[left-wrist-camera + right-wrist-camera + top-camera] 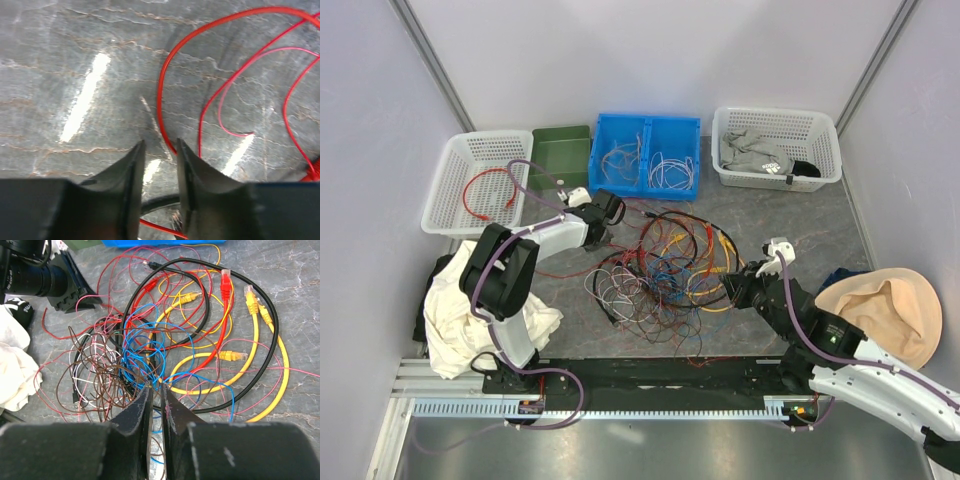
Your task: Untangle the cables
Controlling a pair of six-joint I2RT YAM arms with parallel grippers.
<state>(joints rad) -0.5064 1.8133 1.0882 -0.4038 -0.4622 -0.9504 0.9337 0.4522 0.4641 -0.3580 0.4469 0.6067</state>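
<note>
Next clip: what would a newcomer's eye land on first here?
The bright tangle of cables in the middle of the grey table: red, yellow, blue, brown and black strands piled in loops. The left gripper sits at its far-left edge beside a red wire, and the right gripper at its near-right edge, thin strands running beneath its nearly closed jaws. Behind, a blue bin holds a few more wires.

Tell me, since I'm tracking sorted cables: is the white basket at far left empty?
Not empty. The white basket holds one red cable, lying in a loose loop on its floor in the top view.
</note>
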